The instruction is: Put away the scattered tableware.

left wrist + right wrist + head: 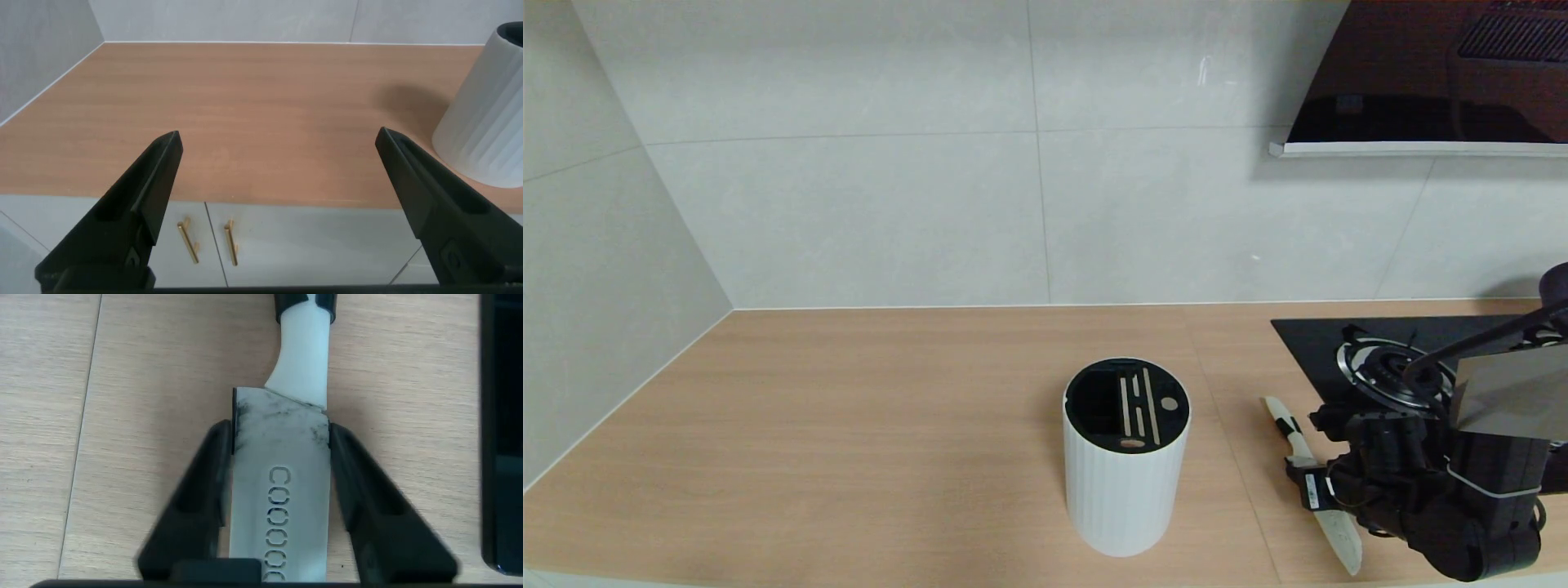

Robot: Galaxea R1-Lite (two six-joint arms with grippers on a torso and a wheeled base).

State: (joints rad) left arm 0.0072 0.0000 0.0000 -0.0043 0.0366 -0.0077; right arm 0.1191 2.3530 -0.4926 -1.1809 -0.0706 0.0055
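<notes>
My right gripper [280,433] is clamped across the blade of the white ceramic knife [282,498], which lies flat on the wooden table [849,425] at about 3 o'clock from the white ribbed cylindrical holder [1125,482]. My left gripper [278,151] hangs spread wide, holding nothing. I judge this to be the pick-up step: next I must lift the knife cleanly, turn its tip downward and line it up with one of the holder's narrow slots [1150,406].

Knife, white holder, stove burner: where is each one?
knife [278,482], right wrist view, on the blade's flat.
white holder [1123,490], head view, on its ribbed side wall.
stove burner [1372,369], head view, on its metal ring.
</notes>
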